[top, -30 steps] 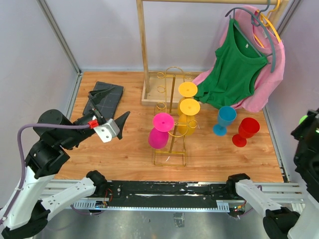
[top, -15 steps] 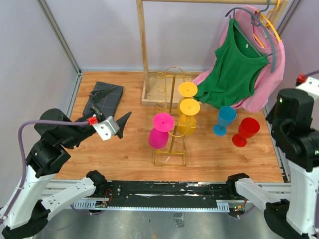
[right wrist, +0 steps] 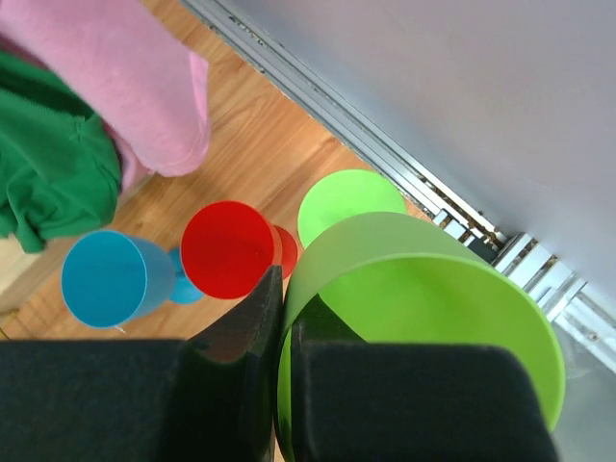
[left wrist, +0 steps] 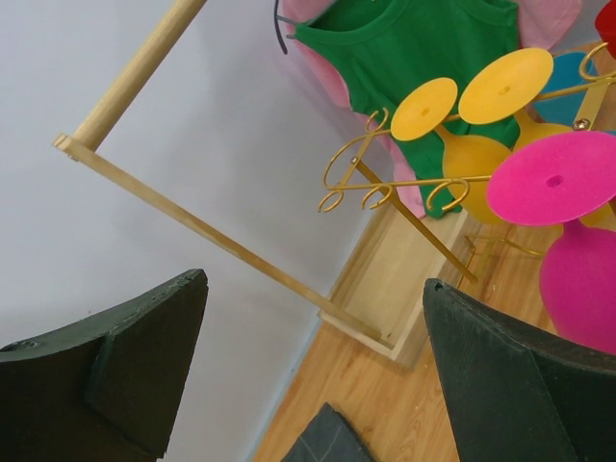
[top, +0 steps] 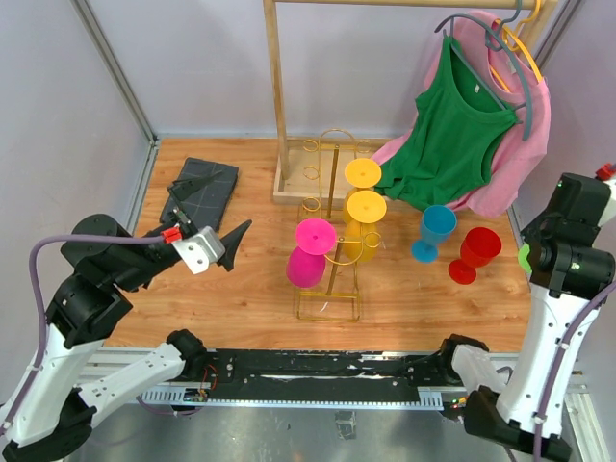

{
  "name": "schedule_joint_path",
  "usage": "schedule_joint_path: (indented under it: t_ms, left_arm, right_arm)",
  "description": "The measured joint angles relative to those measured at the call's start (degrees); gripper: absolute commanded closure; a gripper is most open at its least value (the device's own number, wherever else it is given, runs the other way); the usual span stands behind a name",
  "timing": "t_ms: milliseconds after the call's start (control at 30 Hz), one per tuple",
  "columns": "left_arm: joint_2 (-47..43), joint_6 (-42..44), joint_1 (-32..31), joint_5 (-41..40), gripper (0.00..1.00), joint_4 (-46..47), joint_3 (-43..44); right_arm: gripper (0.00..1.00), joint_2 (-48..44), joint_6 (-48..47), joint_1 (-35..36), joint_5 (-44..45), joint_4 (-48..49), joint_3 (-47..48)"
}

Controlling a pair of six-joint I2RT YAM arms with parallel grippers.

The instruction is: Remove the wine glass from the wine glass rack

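Right jaws clamp a green wine glass [right wrist: 414, 318], well apart from the gold rack [top: 334, 277]; left jaws gape empty. Next, likely, stand it on the tabletop [top: 241, 289] beside the red glass [right wrist: 229, 248].

Right tool [right wrist: 285, 332] with green glass [right wrist: 414, 318], raised

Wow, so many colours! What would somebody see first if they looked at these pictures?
Probably the gold wine glass rack in the middle of the wooden table, with a bright pink glass and two yellow glasses hanging upside down on it. Next comes the green top over pink cloth at the back right, with a blue glass and a red glass standing below. At the far right, the right gripper pinches a lime green glass.
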Motion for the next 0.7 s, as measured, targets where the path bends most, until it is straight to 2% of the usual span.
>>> schedule_joint_path:
  t_ms: [200,700]
  left_arm:
    - [-0.26,-0.74,0.0,0.11,0.01,-0.07,-0.28]
    - [-0.92,-0.74,0.0,1.18,0.01,-0.9,-2.05]
  right_arm:
    - [1.0,0.28,-2.1,-14.71,-9.2,2.62,-0.96]
    - [0.99,-2.43,-2.99,-18.14,-12.76,9.77,-21.03]
